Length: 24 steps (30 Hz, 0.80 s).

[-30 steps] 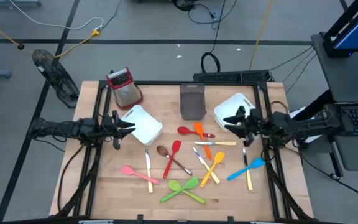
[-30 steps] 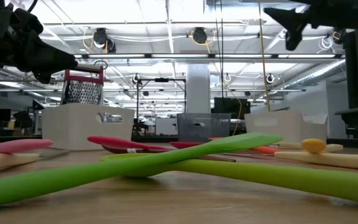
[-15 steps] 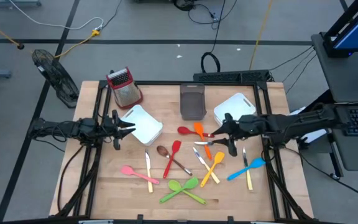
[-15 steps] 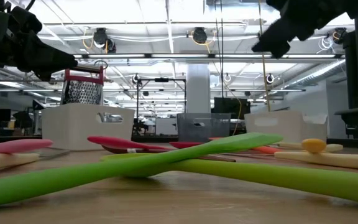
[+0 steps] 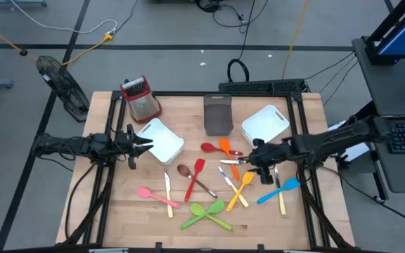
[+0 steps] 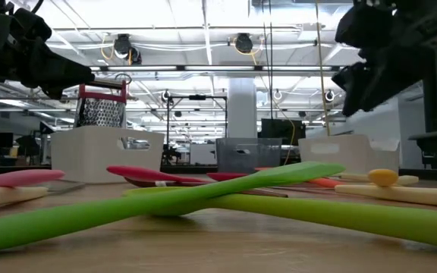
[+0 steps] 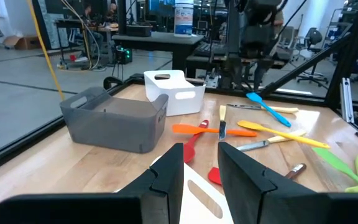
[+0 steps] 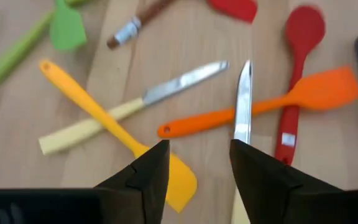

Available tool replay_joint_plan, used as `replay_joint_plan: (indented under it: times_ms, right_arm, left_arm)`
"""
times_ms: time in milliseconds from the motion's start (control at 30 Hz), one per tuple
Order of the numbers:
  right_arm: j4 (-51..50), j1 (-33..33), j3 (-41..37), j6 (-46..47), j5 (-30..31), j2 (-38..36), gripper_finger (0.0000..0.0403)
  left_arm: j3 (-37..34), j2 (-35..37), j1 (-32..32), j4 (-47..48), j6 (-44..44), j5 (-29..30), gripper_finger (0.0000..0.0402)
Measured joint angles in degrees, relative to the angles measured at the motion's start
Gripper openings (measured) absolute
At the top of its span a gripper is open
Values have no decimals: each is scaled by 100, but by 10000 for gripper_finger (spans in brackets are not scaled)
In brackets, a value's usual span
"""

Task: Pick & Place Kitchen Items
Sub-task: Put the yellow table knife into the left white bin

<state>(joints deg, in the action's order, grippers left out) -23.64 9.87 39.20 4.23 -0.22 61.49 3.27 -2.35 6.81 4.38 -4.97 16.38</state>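
Right end effector (image 5: 259, 162) is hovering over the cluster of kitchen items at mid-right of the surface (image 5: 118, 211), fingers parted with a clear gap and gripping nothing; in the right wrist view the gap is framing the yellow-handled knife (image 8: 243, 106) whose blade is crossing the orange spatula (image 8: 272, 102), so I'm judging that knife as the pick target. Tricky part: the knife is lying on top of the orange spatula handle, with the red spoon (image 8: 297, 74) just beside it and the yellow spatula (image 8: 114, 140) crossing a second knife (image 8: 135, 109) nearby, so a descent is risking nudging neighbours. Left end effector (image 5: 133, 144) is waiting at the left edge over the near white bin (image 5: 162, 140), fingers slightly apart, empty. Second white bin (image 5: 266, 123) and grey bin (image 5: 217, 114) are sitting behind the pile, apart from it. Green utensils (image 5: 206, 212), pink one (image 5: 153, 195), blue spatula (image 5: 278, 190) are lying toward the front, and the grater (image 5: 140, 98) is standing at back left, out of the way.
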Motion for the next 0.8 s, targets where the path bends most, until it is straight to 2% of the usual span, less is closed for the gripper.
replay_joint_plan:
  times_ms: [267,333,467,700,800]
  right_arm:
    - [-155,-6,-25,0,24,515,229]
    - [-161,-4,-64,62,193,672,236]
    - [-147,-17,-68,160,632,944,236]
    - [-144,-17,-68,253,657,1301,223]
    - [-150,-17,-70,304,874,1450,222]
  left_arm:
    - [0,0,0,2,0,0,102]
    - [0,2,0,2,0,2,102]
    - [-1,2,0,4,-26,2,102]
    - [-2,2,-2,4,-28,2,102]
    - [-2,2,-2,4,-31,2,102]
